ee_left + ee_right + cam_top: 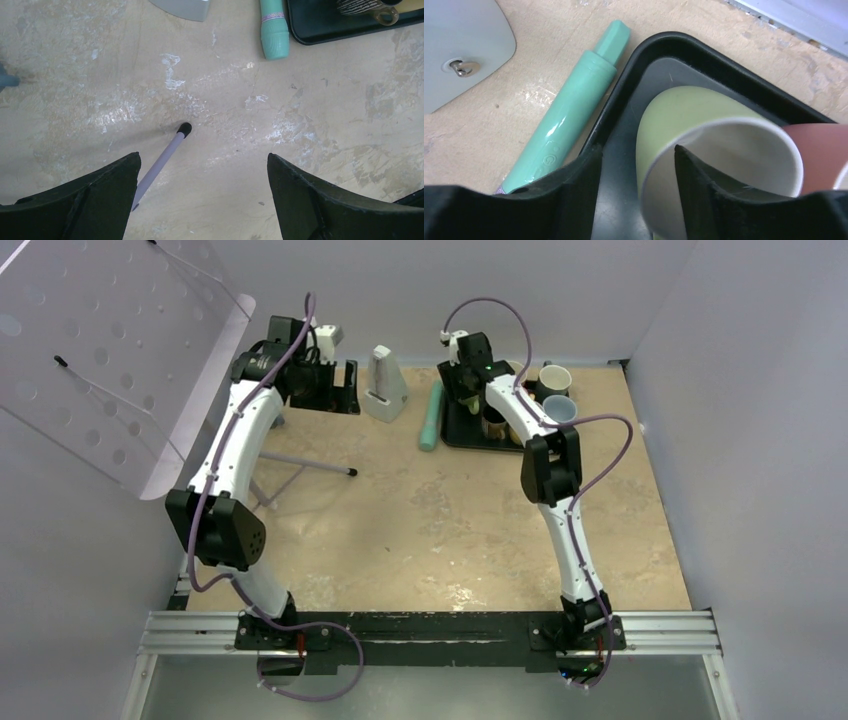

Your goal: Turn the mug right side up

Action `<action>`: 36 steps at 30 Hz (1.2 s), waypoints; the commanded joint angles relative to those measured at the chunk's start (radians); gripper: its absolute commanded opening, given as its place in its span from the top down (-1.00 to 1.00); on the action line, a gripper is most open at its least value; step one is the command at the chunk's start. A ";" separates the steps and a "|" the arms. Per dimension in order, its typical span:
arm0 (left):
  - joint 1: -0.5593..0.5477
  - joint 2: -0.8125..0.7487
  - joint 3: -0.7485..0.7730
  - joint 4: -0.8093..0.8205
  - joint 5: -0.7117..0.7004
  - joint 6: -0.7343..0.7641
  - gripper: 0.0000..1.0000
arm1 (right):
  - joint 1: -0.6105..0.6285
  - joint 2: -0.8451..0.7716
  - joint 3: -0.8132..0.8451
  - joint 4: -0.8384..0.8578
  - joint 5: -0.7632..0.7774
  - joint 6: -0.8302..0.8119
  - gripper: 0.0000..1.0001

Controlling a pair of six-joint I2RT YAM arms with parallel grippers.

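Note:
A pale green mug with a white inside lies tilted on its side in a black tray, its mouth facing the right wrist camera. My right gripper is open and straddles the mug's rim wall: one finger is inside the mouth and the other is outside, with a small gap to the wall. In the top view the right gripper is over the tray and hides the mug. My left gripper is open and empty at the back left, above bare table.
A pink mug touches the green mug's side. A teal tube lies just left of the tray. A grey stand, a white mug and a blue mug stand at the back. A lavender rod and a grey panel are at left.

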 commanded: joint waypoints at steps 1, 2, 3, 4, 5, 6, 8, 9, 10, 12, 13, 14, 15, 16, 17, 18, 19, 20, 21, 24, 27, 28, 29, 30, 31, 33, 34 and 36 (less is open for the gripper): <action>0.003 0.029 0.023 -0.007 -0.035 0.045 -1.00 | -0.002 -0.081 0.064 0.048 0.030 -0.028 -0.25; 0.003 0.039 0.031 -0.011 -0.050 0.059 -1.00 | -0.001 -0.102 0.060 0.062 0.044 -0.038 -0.29; 0.003 0.050 0.038 -0.015 -0.066 0.075 -1.00 | -0.002 -0.123 0.053 0.077 0.055 -0.050 -0.32; 0.003 0.065 0.050 -0.019 -0.082 0.096 -1.00 | -0.002 -0.145 0.048 0.091 0.066 -0.062 -0.35; 0.003 0.083 0.067 -0.029 -0.101 0.133 -1.00 | -0.003 -0.170 0.041 0.105 0.076 -0.074 -0.36; 0.003 0.104 0.097 -0.040 -0.128 0.159 -1.00 | -0.002 -0.193 0.037 0.117 0.089 -0.084 -0.37; 0.003 0.151 0.148 -0.062 -0.198 0.212 -1.00 | -0.002 -0.246 0.018 0.141 0.113 -0.095 -0.39; 0.003 0.177 0.171 -0.069 -0.245 0.238 -1.00 | -0.001 -0.275 0.001 0.154 0.113 -0.092 -0.39; 0.003 0.201 0.192 -0.074 -0.304 0.272 -1.00 | 0.002 -0.309 -0.036 0.168 0.110 -0.086 -0.40; 0.003 0.250 0.233 -0.088 -0.383 0.342 -1.00 | 0.007 -0.381 -0.116 0.210 0.102 -0.073 -0.42; 0.003 0.273 0.255 -0.098 -0.411 0.386 -1.00 | 0.011 -0.417 -0.161 0.234 0.097 -0.071 -0.42; 0.003 0.300 0.283 -0.109 -0.436 0.434 -0.98 | 0.019 -0.448 -0.201 0.254 0.092 -0.071 -0.42; 0.002 0.328 0.313 -0.124 -0.461 0.496 -0.93 | 0.025 -0.478 -0.237 0.267 0.085 -0.075 -0.42; 0.000 0.355 0.346 -0.141 -0.494 0.564 -0.87 | 0.034 -0.501 -0.264 0.273 0.073 -0.080 -0.42; -0.001 0.384 0.377 -0.159 -0.528 0.639 -0.81 | 0.041 -0.519 -0.285 0.271 0.062 -0.085 -0.42; -0.006 0.406 0.399 -0.181 -0.561 0.733 -0.77 | 0.048 -0.535 -0.305 0.268 0.055 -0.088 -0.43; -0.009 0.424 0.402 -0.192 -0.595 0.824 -0.73 | 0.054 -0.549 -0.324 0.266 0.050 -0.087 -0.43; -0.013 0.432 0.377 -0.181 -0.639 0.927 -0.71 | 0.059 -0.567 -0.344 0.266 0.046 -0.088 -0.43; -0.015 0.435 0.332 -0.145 -0.695 1.024 -0.69 | 0.062 -0.580 -0.368 0.270 0.044 -0.085 -0.42; -0.016 0.438 0.200 0.005 -0.814 1.284 -0.63 | 0.066 -0.623 -0.449 0.303 0.027 -0.061 -0.42; -0.010 0.482 0.180 0.054 -0.853 1.457 -0.59 | 0.067 -0.655 -0.523 0.329 0.004 -0.044 -0.42; -0.006 0.505 0.200 0.049 -0.862 1.506 -0.57 | 0.067 -0.663 -0.542 0.332 0.001 -0.041 -0.42; 0.001 0.534 0.243 0.032 -0.866 1.533 -0.57 | 0.067 -0.668 -0.556 0.332 -0.001 -0.040 -0.42; 0.007 0.565 0.274 0.010 -0.870 1.553 -0.57 | 0.066 -0.670 -0.568 0.332 -0.003 -0.036 -0.42; 0.013 0.591 0.298 -0.011 -0.873 1.573 -0.57 | 0.066 -0.670 -0.577 0.327 -0.005 -0.032 -0.42; 0.023 0.631 0.315 -0.008 -0.880 1.619 -0.55 | 0.066 -0.668 -0.585 0.317 -0.012 -0.024 -0.41; 0.028 0.644 0.310 0.010 -0.883 1.646 -0.54 | 0.066 -0.666 -0.587 0.314 -0.016 -0.021 -0.41; 0.034 0.661 0.304 0.049 -0.882 1.700 -0.53 | 0.067 -0.665 -0.594 0.310 -0.014 -0.018 -0.41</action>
